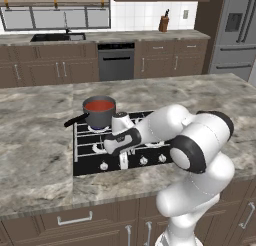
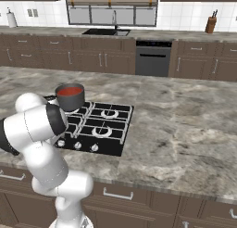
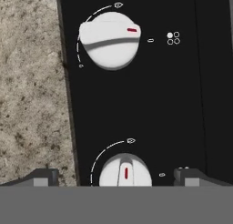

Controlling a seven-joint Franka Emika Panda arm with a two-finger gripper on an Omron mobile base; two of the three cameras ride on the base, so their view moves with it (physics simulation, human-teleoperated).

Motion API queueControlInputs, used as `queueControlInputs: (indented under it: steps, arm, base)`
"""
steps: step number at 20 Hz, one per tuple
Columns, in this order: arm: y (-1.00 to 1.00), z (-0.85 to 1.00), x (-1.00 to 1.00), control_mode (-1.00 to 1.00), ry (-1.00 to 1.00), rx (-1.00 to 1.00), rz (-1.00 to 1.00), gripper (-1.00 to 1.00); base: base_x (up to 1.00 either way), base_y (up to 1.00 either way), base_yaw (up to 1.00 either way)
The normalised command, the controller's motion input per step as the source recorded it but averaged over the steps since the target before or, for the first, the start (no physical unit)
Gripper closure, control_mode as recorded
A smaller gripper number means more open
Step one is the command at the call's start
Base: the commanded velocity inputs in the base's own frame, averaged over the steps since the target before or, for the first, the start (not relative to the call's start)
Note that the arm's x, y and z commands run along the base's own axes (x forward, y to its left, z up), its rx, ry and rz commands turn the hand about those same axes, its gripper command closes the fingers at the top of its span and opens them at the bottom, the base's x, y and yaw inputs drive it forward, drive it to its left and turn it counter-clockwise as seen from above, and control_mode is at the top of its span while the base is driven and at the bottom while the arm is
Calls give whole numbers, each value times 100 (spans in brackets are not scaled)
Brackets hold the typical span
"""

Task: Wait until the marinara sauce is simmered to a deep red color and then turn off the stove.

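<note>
Two round white knobs [image 3: 110,40] on the glossy black stove [image 3: 182,95] lie beneath the wide-spread gripper [image 3: 116,176].

Brown cabinets [image 1: 50,70] line the white-tiled back wall [image 1: 145,15]; a window [image 2: 113,14] sits above the sink [image 2: 106,32], with a steel fridge [image 1: 237,32] at the counter's right end

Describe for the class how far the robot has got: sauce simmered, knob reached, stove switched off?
Done, it seems: the marinara sauce in the saucepan looks red. In hand: the open hand hangs over the stove knobs, fingertips either side of the nearer knob, not touching it. Left: grip and turn. Which knob feeds the saucepan's burner is unclear.
</note>
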Motion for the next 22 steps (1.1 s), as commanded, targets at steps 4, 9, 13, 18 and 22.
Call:
queueControlInputs:
  steps: [4, 9, 13, 18, 22]
  arm:
    - [0, 0, 0, -100, 3, 0, 0, -100]
    - [0, 0, 0, -100, 2, 0, 0, -100]
    - [0, -1, 2, -100, 0, 0, 0, -100]
    - [0, 0, 1, -100, 0, 0, 0, -100]
    - [0, 0, 3, -100, 0, 0, 0, -100]
  base:
    - [0, 0, 0]
    - [0, 0, 0]
    - [0, 0, 0]
    - [0, 0, 0]
    - [0, 0, 0]
